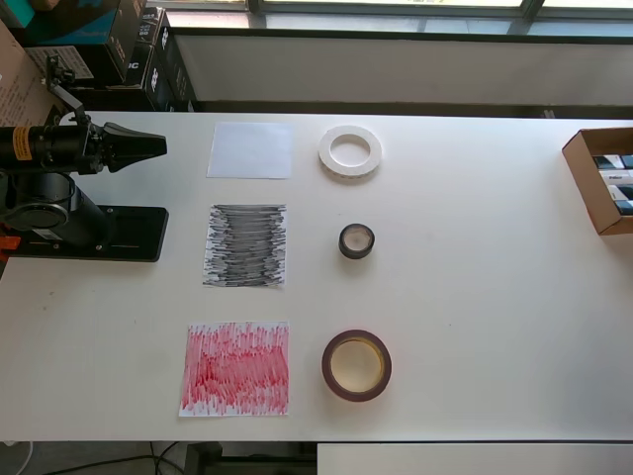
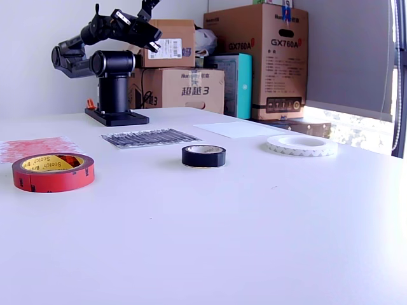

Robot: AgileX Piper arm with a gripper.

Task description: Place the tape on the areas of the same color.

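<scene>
White tape [image 1: 350, 151]: a wide, flat ring of matt white material, laid flat with its hole upward; it is seen just to the overhead view's right of the plain white sheet [image 1: 250, 149], apart from it.
Black tape [image 1: 357, 240]: a small, glossy dark roll with a pale inner core, set on its flat side, hole upward; it is placed in the middle of the row, to the overhead view's right of the black-scribbled sheet [image 1: 246, 245].
Red tape [image 1: 356, 365]: the largest roll, with a red outer band and a yellowish core printed with lettering in the exterior view; it lies flat beside the red-scribbled sheet [image 1: 236, 369], not touching it.
Sheets: three roughly square papers are laid in a column, thin and flat on the table [image 1: 475, 297].
Table: a smooth white top.
Gripper [image 1: 148, 146]: dark and tapered, pointed toward the white sheet in the overhead view, held above the table and well apart from all rolls; its jaws are together, with nothing between them.
Arm base [image 1: 94, 233]: a black plate at the overhead view's left edge.
Surroundings: cardboard boxes [image 2: 257, 57] are stacked behind the table.
</scene>
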